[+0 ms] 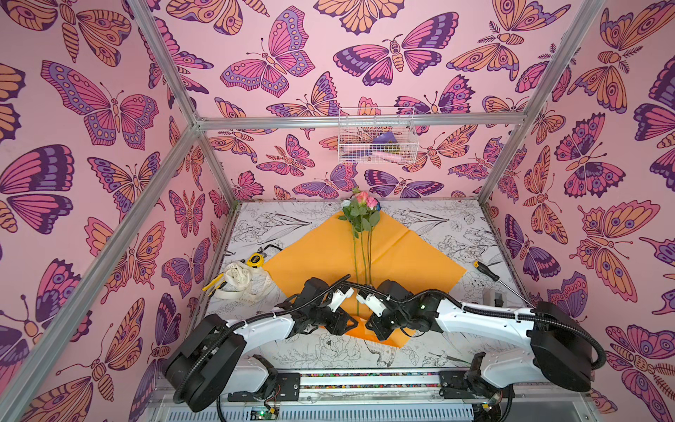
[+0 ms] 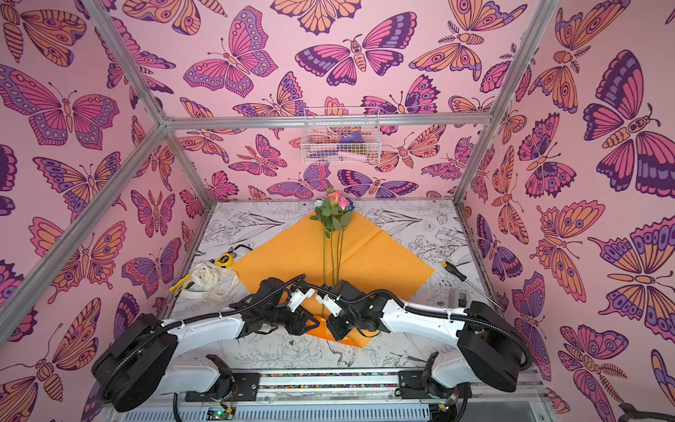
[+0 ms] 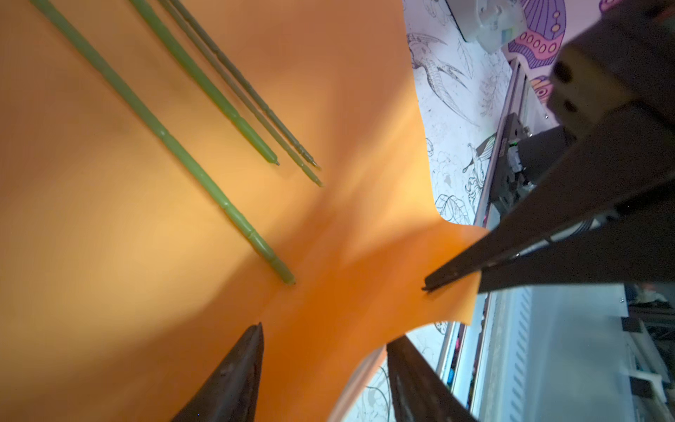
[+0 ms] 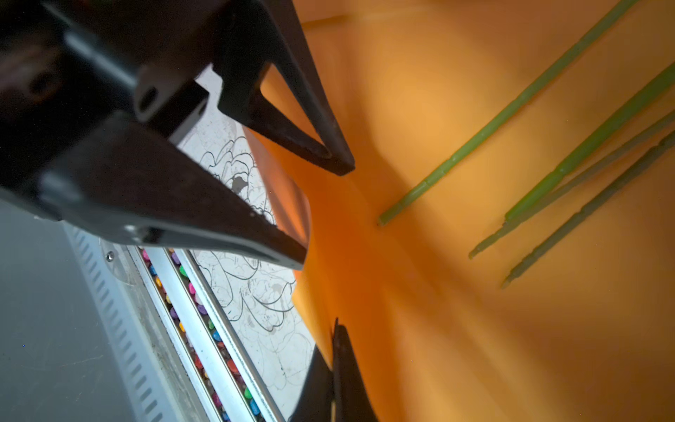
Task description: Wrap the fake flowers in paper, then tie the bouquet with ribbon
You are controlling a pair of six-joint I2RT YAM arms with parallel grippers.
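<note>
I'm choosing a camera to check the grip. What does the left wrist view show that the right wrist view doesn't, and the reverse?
Only the left wrist view: the right gripper seen from outside, fingers shut on the paper's raised corner, and a bird printed on the table. Only the right wrist view: the left gripper seen from outside, fingers apart on either side of the paper's edge. Both: the orange paper and the ends of four green stems lying on it.
</note>
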